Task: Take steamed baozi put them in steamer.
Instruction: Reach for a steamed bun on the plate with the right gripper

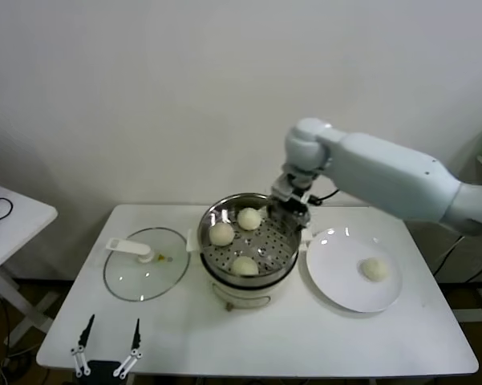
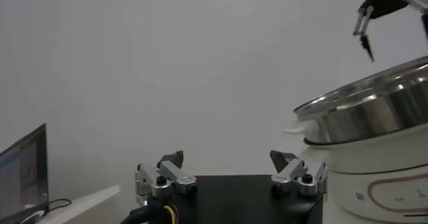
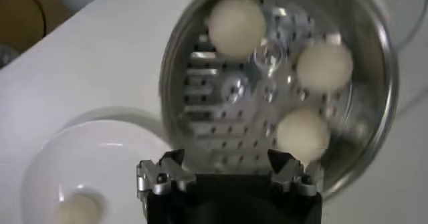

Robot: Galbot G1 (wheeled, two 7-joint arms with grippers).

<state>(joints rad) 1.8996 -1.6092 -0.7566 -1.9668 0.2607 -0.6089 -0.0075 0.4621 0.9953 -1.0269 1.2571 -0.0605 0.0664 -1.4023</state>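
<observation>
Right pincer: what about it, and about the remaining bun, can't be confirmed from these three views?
- Right pincer, head view: its fingertips merge with the steamer rim, so contact is unclear.
- Right wrist view: fingertips clear of the frame's lower edge.
- Baozi on the plate, right wrist view: blurred and cropped by the edge.
- Left pincer: parked, open.

Three baozi (image 1: 221, 233) crowd the steamer (image 1: 282, 262); its right floor lies bare beneath the open right gripper (image 1: 289, 210).
</observation>
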